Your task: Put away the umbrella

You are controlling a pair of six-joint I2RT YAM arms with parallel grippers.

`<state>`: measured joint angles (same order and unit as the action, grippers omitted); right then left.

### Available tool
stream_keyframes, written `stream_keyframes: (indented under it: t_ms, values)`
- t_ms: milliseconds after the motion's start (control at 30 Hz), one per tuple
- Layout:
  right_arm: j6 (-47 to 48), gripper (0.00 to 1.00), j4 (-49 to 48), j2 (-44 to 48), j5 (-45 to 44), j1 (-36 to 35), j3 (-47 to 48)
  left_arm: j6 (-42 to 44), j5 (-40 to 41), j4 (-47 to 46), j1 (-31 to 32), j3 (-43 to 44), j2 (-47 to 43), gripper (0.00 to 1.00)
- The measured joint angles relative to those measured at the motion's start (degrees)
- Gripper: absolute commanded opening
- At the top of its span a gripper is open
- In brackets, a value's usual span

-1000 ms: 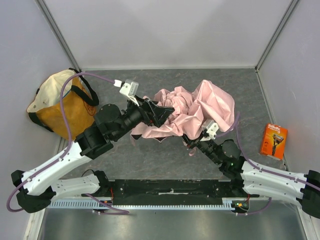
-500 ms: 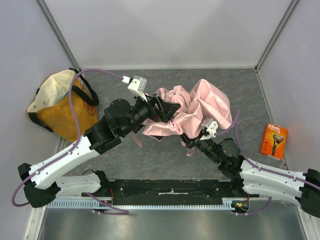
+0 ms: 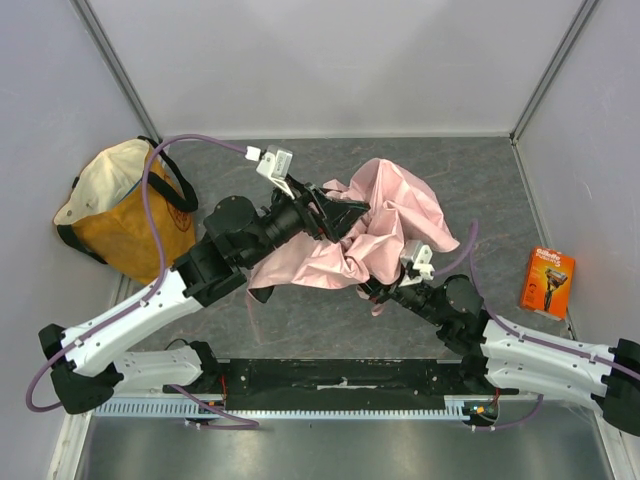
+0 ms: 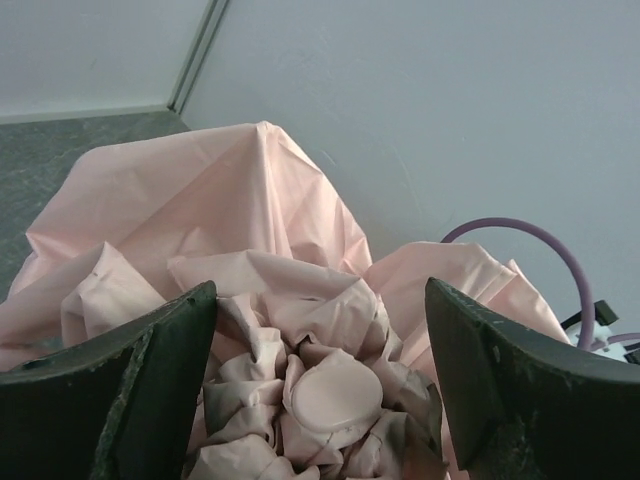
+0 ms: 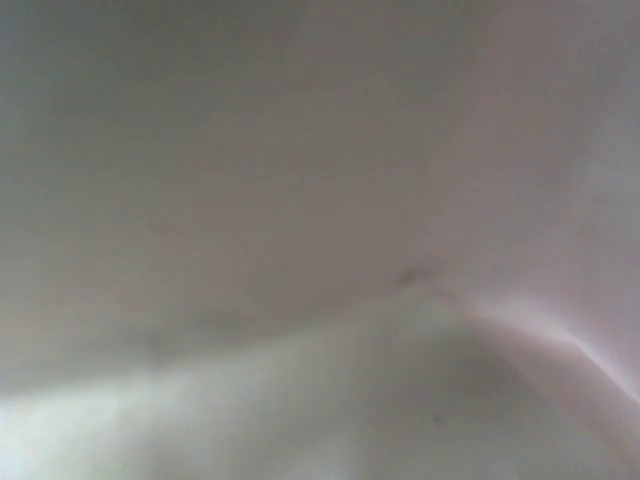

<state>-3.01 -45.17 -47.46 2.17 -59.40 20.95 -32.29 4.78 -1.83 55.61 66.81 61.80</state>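
Fabric everywhere at mid-table (image 3: 300, 320): umbrella (image 3: 405, 210) held up unfurled and crumpled between the two arms, canopy billowed toward the back right, one flap trailing toward the near left. Well apart from the orange-and-cream tote bag (image 3: 125, 215) at the far left. Likely to balloon or slide rather than fold if pushed from one side only; could also drag across the grey surface and snag on ribs hidden beneath.

Left gripper (image 4: 320, 295) poised at the bunched crown, fingers (image 4: 160, 370) spread wide on either side of the round pink cap (image 4: 335, 392), not closed on it. May catch only loose cloth on closing and slip off.

Right gripper (image 3: 388, 288) buried under the canopy's near edge, wrist view filled with blurred pink; impossible to tell whether spread or pinching. Risk there of tugging blind against the left, twisting or tearing a panel.

Small orange razor pack (image 3: 546, 282) at the right edge, apart from the cloth.
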Motion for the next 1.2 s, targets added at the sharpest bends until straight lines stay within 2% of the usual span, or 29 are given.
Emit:
stream_keyframes:
  t_ms: [233, 333, 367, 400, 467, 600, 700, 733, 767, 933, 1033, 1100, 1200]
  values:
    - [-0.9, 0.00, 0.3, 1.0, 2.2, 0.0, 0.0, -1.8, -2.4, -2.8, 0.0, -0.6, -0.5, 0.42]
    - [-1.6, 0.00, 1.4, 1.1, 2.6, 0.0, 0.5, -1.6, -2.8, -3.1, -0.1, -0.7, -0.5, 0.18]
    - [-1.9, 0.00, 2.0, 1.2, 2.6, 0.0, 0.8, -1.1, -2.8, -3.1, -0.3, -0.7, -0.5, 0.06]
    - [-2.3, 0.00, 2.8, 1.4, 2.5, 0.0, 1.1, -0.2, -2.8, -3.0, -0.5, -0.6, -0.5, 0.02]
    - [-2.9, 0.11, 5.7, 1.8, 1.9, 0.1, 2.2, 0.5, -2.8, -2.9, -0.9, -0.6, -0.3, 0.02]
    - [-4.7, 0.45, 14.2, 2.9, 0.5, 0.0, 5.3, 0.9, -3.0, -3.2, -1.3, -0.8, -0.2, 0.02]
    - [-6.6, 0.58, 24.0, 3.9, -2.1, -0.1, 9.5, 1.5, -4.7, -4.9, -2.8, -2.8, -0.8, 0.02]
    - [-7.6, 0.68, 27.6, 4.5, -3.5, -0.1, 11.0, 2.1, -5.6, -5.6, -3.8, -4.1, -1.2, 0.02]
    - [-8.4, 0.73, 30.4, 5.3, -4.8, -0.1, 11.8, 2.7, -6.4, -5.7, -4.9, -5.2, -1.6, 0.02]
    - [-15.0, 0.82, 47.4, 11.5, -10.6, -0.1, 13.6, 6.8, -9.7, -5.6, -12.0, -8.3, -4.1, 0.02]
    - [-18.9, 0.83, 56.5, 15.0, -11.5, -0.1, 13.7, 9.0, -11.0, -5.7, -15.7, -8.7, -6.0, 0.02]
    - [-21.0, 0.81, 62.4, 17.0, -11.7, -0.1, 14.3, 9.9, -11.8, -6.1, -16.7, -8.7, -6.9, 0.02]
    - [-22.2, 0.71, 70.2, 18.7, -12.0, -0.1, 17.7, 10.8, -14.6, -7.4, -16.9, -9.0, -7.8, 0.02]
